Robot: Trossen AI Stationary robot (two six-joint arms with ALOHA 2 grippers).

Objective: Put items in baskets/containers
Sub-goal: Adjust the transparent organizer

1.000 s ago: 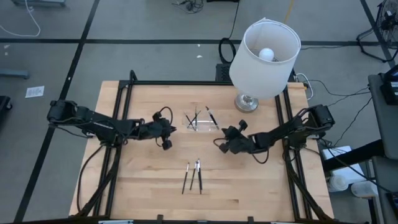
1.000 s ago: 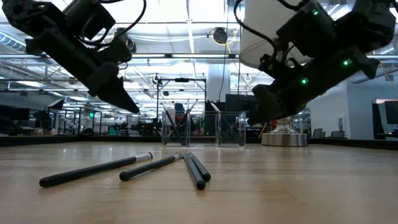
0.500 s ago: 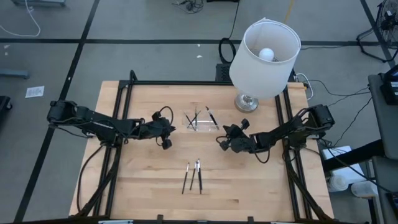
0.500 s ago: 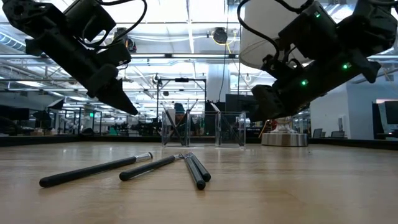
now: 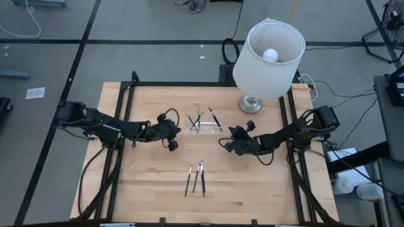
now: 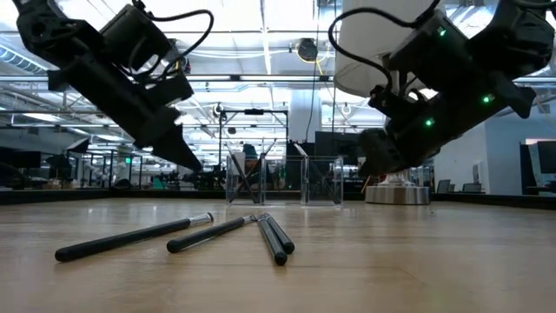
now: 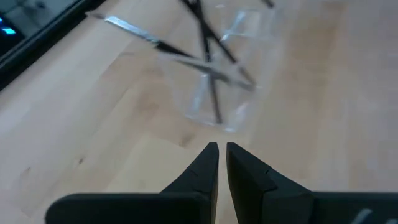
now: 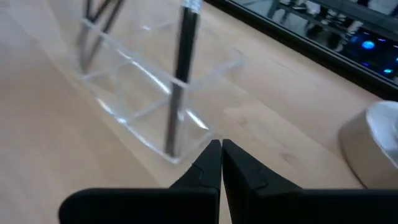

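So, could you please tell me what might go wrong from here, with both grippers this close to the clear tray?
1. The small transparent plastic tray looks light; the left gripper and right gripper flank it, so a stray sweep could push it.
2. Thin dark sticks lean over its rim and could tip out if bumped.
3. The dark sticks lying on the wooden table overlap, so a grasp may catch two or roll them.

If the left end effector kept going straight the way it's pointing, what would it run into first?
Probably the clear tray holding several dark sticks. The left end effector, slightly open and empty, aims at its near edge across bare table; depth is uncertain.
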